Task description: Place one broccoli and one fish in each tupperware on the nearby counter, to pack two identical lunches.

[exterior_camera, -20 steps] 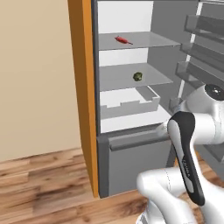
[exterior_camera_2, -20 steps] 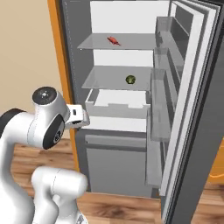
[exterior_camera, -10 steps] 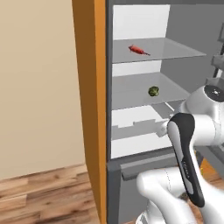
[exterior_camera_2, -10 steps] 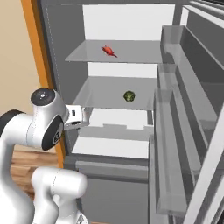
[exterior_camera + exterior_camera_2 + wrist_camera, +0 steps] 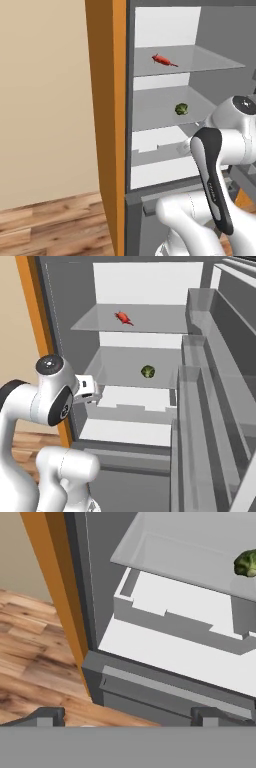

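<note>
A red fish lies on the upper glass shelf of the open fridge. One green broccoli sits on the glass shelf below it. My gripper is open and holds nothing. It hangs low in front of the fridge's left side, below and to the left of the broccoli and well apart from it. The tupperware and the counter are out of view.
A white drawer sits under the broccoli shelf. An orange side panel stands at the fridge's left edge. The open fridge door with its grey bins stretches along the right. Wooden floor lies to the left.
The whole picture has shifted and the fridge looks larger: the base has driven closer. Fish and broccoli rest on their shelves as before. The gripper stays open.
</note>
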Robot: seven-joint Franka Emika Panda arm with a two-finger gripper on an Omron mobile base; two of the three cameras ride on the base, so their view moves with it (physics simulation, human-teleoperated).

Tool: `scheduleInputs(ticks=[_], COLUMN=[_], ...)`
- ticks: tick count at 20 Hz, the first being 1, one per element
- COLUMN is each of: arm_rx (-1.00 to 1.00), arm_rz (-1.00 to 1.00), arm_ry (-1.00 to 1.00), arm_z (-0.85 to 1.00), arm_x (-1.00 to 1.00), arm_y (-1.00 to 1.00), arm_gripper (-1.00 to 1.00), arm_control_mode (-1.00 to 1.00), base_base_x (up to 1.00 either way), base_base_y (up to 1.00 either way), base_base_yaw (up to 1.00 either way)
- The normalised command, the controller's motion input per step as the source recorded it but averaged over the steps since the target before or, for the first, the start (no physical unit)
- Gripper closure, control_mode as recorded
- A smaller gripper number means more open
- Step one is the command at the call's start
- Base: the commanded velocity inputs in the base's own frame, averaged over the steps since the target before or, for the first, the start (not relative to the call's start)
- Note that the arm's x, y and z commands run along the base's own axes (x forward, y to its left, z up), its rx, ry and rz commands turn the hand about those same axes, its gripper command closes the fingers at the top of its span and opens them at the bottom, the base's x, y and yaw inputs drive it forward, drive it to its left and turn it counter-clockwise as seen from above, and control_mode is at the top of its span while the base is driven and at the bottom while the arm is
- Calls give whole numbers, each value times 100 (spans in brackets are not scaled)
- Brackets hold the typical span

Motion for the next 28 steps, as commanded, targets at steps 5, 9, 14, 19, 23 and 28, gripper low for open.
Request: scheduleInputs(ticks=[5,9,14,19,23,28], arm_rx=[0,0,0,0,0,0], arm_rz=[0,0,0,0,0,0], arm_ry=[0,0,0,0,0,0], arm_z=[0,0,0,0,0,0], arm_x=[0,0,0,0,0,0], arm_y=[0,0,0,0,0,0], arm_gripper=[-100,-100,-100,-100,-100,-100], arm_control_mode=[100,100,100,100,100,100], base_base_x=[0,0,-3,-1,-27,-27], base_base_y=[-21,-34,-32,-16,-45,-51], base_base_yaw=[1,5,12,13,11,9])
